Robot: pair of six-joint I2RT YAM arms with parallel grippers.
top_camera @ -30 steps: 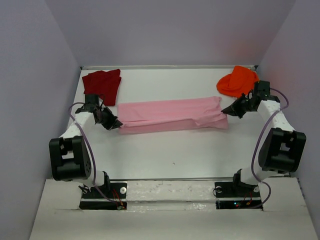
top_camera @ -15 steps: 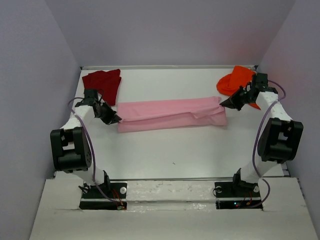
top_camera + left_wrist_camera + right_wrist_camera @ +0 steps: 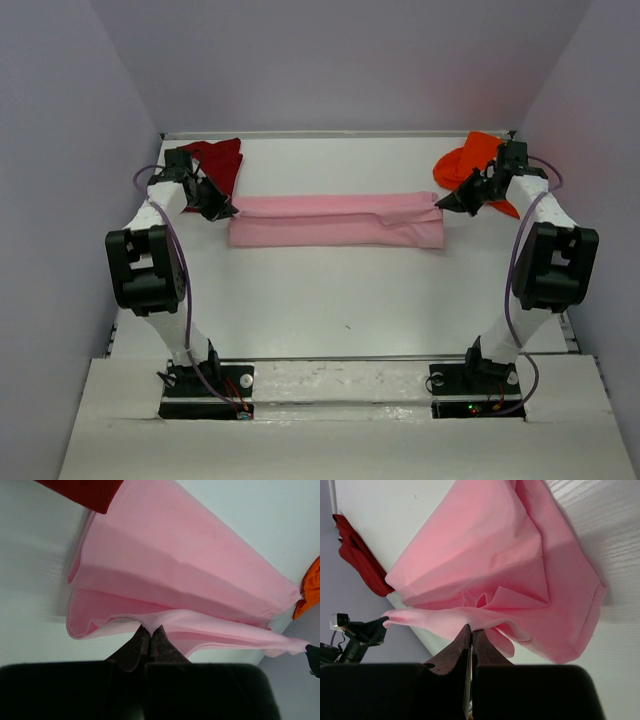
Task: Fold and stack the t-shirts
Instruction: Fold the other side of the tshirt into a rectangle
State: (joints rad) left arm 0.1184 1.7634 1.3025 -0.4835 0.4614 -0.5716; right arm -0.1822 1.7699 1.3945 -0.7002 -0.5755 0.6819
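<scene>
Cloth ends of the pink t-shirt (image 3: 335,220) sit pinched in the left claw (image 3: 233,211) and right claw (image 3: 439,205).

Both arms rise from their near bases with elbows lifted and forearms reaching far and inward. The left arm (image 3: 146,270) stands at the left, and the left gripper (image 3: 226,209) points right, its jaws pinched tight on one end of the pink t-shirt (image 3: 335,220). The right arm (image 3: 553,265) mirrors it at the right. The right gripper (image 3: 441,205) points left, its jaws pressed together on the opposite end.
</scene>
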